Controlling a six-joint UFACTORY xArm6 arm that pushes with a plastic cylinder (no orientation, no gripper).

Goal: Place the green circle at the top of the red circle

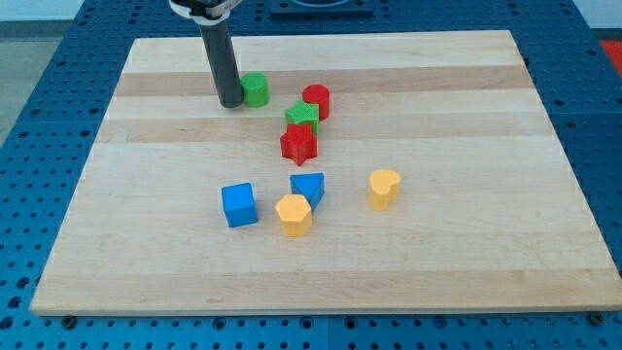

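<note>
The green circle (256,88) lies near the view's top, left of centre. The red circle (316,100) lies to its right and slightly lower, with a gap between them. My tip (232,102) rests on the board against the green circle's left side. A second green block (302,115) sits touching the red circle's lower left.
A red star (299,143) lies just below the second green block. Lower down are a blue cube (239,205), a blue block (308,187), a yellow hexagon (293,215) and a yellow heart-like block (384,189). The wooden board (486,243) has edges on all sides.
</note>
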